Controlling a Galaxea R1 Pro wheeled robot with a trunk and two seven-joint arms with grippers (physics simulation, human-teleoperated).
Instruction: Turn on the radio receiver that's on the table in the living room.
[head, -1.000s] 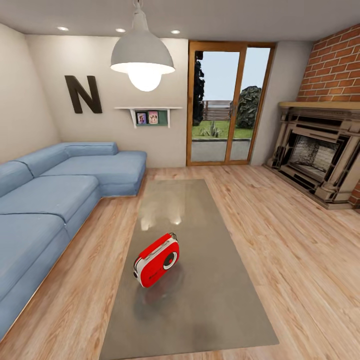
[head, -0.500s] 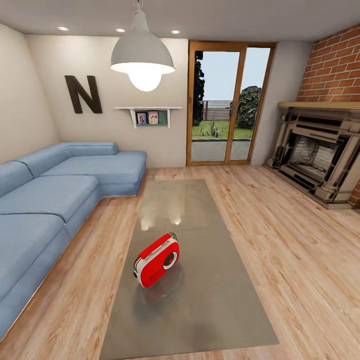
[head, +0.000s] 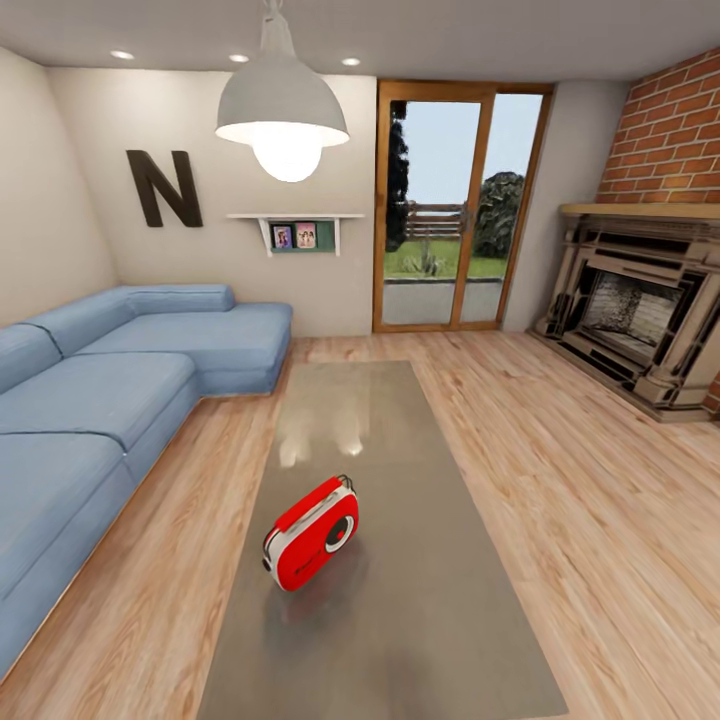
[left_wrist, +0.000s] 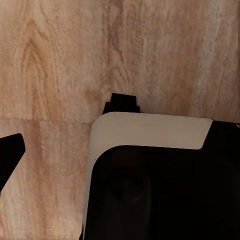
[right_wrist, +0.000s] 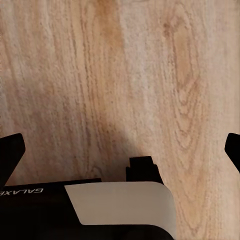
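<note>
Where it rests tilted, radio receiver (head: 311, 547) looks red, white-trimmed.

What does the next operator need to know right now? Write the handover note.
Left end effector: hangs over the wood plank floor, holding nothing; open or shut cannot be told.
Right end effector: open, fingertips wide apart over the floor, holding nothing.
Radio receiver: stands tilted on the glossy grey table, toward its near end, dial facing the robot's right. Blue sofa lies left of the table, fireplace on the right.
Done: robot faces the table.
Left: reach the radio and switch it on.
</note>
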